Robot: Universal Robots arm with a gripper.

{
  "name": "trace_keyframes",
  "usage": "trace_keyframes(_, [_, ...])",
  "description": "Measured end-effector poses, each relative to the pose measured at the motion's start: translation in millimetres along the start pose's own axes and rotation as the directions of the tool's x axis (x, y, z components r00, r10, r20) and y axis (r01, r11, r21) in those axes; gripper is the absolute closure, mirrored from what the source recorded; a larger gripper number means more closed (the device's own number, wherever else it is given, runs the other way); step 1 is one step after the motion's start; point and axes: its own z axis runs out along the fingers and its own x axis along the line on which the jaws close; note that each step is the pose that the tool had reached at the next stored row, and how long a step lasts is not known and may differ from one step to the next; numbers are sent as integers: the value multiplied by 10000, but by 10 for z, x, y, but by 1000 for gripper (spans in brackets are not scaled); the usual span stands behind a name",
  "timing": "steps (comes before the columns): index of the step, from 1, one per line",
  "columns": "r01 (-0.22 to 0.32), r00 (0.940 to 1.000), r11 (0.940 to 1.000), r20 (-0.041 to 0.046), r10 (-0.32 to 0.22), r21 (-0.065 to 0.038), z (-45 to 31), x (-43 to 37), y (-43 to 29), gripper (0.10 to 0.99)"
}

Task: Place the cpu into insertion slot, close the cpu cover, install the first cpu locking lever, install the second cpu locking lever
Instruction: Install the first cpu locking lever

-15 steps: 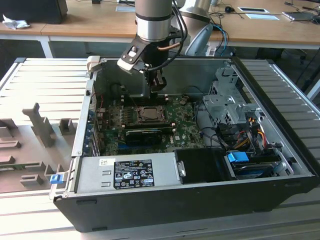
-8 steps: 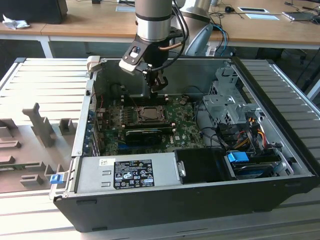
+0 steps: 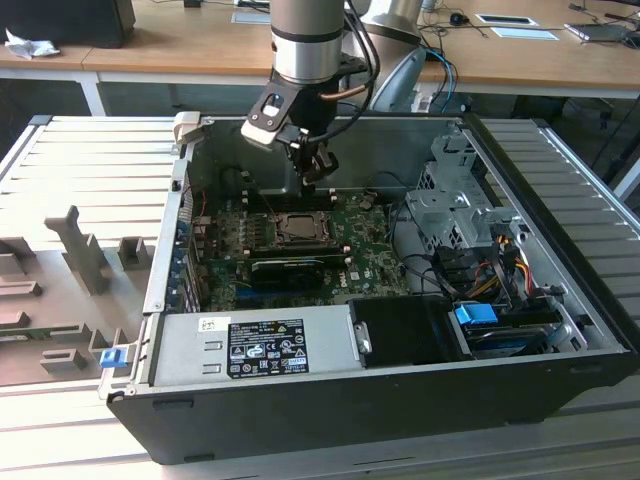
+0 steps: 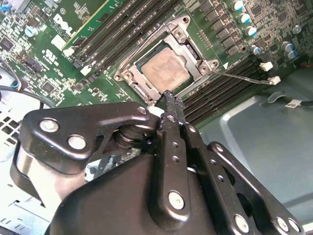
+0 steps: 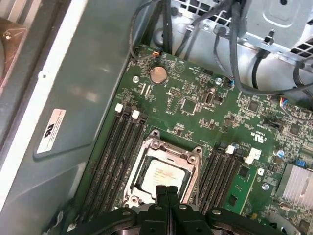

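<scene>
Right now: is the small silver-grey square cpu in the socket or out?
In. The small silver-grey square cpu lies flat inside the square silvery-framed insertion slot in both wrist views.

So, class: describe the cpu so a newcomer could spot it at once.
Inside the open computer case, find the green motherboard, then the silvery cpu cover between the banks of black memory slots. The cpu is the flat, dull grey square showing through that frame's window, smooth where the neighbouring slots are ridged.
</scene>
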Motion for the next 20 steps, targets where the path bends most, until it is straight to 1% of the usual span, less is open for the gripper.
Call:
trace_keyframes(1, [542,9985,9985,-24,-542,-6,0,0,0,980])
trace_keyframes(2, [1006,9949,9949,-44,-1006,-12,0,0,0,980])
trace_keyframes(3, [1414,9899,9900,-61,-1414,-17,0,0,0,980])
trace_keyframes(9, [1854,9826,9827,-80,-1854,-25,0,0,0,980])
trace_keyframes(10, [2004,9797,9797,-86,-2004,-28,0,0,0,980])
trace_keyframes(11, [2085,9780,9780,-90,-2085,-30,0,0,0,980])
trace_keyframes(18, [2420,9702,9703,-104,-2420,-36,0,0,0,980])
trace_keyframes(20, [2547,9669,9670,-109,-2547,-38,0,0,0,980])
